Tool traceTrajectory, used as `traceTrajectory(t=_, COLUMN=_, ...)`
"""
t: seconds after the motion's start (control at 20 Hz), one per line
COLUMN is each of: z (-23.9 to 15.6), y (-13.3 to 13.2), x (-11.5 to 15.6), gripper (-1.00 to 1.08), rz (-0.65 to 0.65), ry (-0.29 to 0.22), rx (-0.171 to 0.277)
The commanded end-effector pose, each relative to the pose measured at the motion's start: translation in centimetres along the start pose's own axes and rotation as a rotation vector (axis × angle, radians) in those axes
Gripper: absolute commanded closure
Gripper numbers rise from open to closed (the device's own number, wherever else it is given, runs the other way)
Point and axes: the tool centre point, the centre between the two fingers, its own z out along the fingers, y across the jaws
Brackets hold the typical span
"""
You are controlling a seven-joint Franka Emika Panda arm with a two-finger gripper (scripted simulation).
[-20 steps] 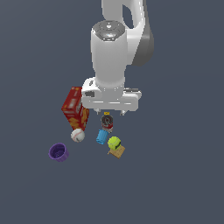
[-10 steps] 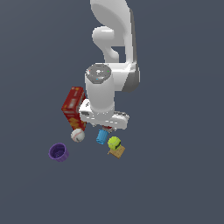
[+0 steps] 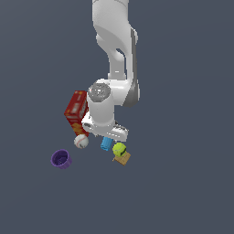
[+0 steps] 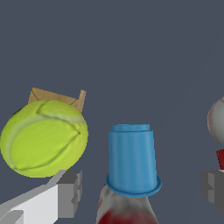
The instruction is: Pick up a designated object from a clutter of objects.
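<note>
The designated object is a small bright-blue stubby cylinder (image 3: 106,143) in the middle of the clutter. In the wrist view it (image 4: 132,160) lies between my two fingers, resting against the dark red-labelled can (image 4: 127,213). My gripper (image 4: 141,192) is open and empty, one finger (image 4: 70,193) on each side of the blue piece, not touching it. In the exterior view the arm's hand (image 3: 106,129) hangs low, just above the blue piece, and hides the fingertips and the can.
A yellow-green tennis ball (image 3: 119,149) sits on a tan square (image 3: 122,158), close beside one finger (image 4: 43,138). A white baseball (image 3: 81,141) and the tall red box (image 3: 75,111) stand on the other side. A purple cup (image 3: 61,159) lies apart.
The arm has swung its hand down and tilted it, moving lower over the clutter until it is just above the blue piece. The objects have not moved.
</note>
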Motion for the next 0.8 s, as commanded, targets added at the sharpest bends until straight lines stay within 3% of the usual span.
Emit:
traceTrajectory(t=0.0, z=0.5, y=0.2, x=0.0, gripper=-0.92, rz=0.009, ry=0.002, rx=0.000)
traceTrajectory(t=0.35, z=1.1, y=0.2, x=0.0, gripper=-0.92, rz=0.009, ry=0.001, rx=-0.001)
traceTrajectory(t=0.75, z=4.6, y=0.3, x=-0.1, gripper=-0.92, rz=0.011, ry=0.002, rx=-0.001)
